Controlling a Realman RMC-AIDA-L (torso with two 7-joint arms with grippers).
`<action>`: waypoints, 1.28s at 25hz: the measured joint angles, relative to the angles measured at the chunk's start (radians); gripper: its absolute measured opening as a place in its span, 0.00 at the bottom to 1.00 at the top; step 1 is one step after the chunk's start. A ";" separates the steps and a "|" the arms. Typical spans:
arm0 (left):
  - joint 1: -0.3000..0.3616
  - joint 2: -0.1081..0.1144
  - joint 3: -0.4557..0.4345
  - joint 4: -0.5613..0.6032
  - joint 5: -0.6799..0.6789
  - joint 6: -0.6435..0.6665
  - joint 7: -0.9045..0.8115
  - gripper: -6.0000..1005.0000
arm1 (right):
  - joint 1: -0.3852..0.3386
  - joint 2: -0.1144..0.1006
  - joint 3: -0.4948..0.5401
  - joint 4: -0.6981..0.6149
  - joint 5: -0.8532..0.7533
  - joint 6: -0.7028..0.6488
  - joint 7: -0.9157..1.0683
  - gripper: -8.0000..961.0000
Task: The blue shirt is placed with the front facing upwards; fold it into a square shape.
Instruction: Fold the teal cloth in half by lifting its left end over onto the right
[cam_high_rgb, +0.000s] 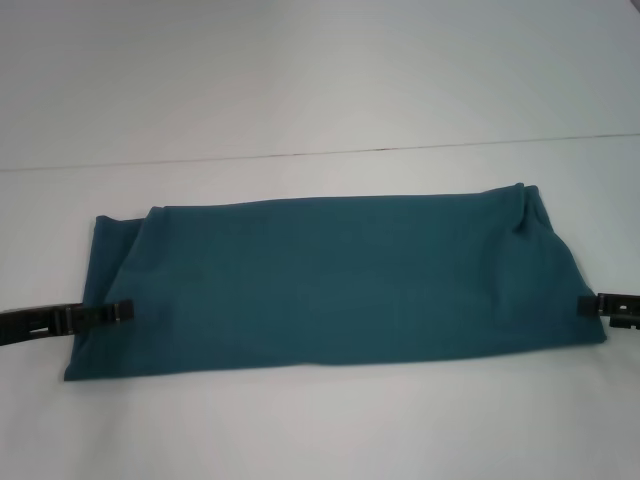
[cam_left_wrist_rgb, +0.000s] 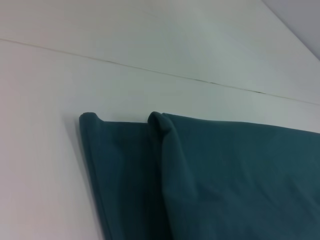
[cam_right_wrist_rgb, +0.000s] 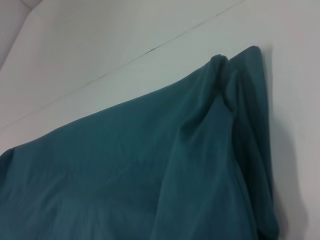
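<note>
I see the teal-blue cotton shirt (cam_high_rgb: 330, 285) folded into a long band on the white table (cam_high_rgb: 320, 430), left gripper (cam_high_rgb: 125, 311) at its 9 o'clock end, right gripper (cam_high_rgb: 585, 305) at 3 o'clock, and I cannot tell either claw's state.

No readable text, labels, brands, nos. or signs in any view. The blue shirt (cam_high_rgb: 330, 285) lies folded w/ only plain cloth showing, no lettering or tag seen on it.
</note>
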 joint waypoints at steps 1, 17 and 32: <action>0.000 0.000 0.000 0.000 0.000 0.001 0.000 0.89 | 0.002 0.003 -0.003 0.000 0.000 0.003 0.000 0.86; -0.003 0.000 0.000 -0.001 -0.001 0.003 0.001 0.89 | 0.025 0.036 -0.045 0.002 -0.001 0.054 -0.001 0.86; -0.004 0.000 0.012 -0.005 0.000 0.006 0.000 0.89 | 0.024 0.033 -0.044 0.002 -0.001 0.054 -0.008 0.42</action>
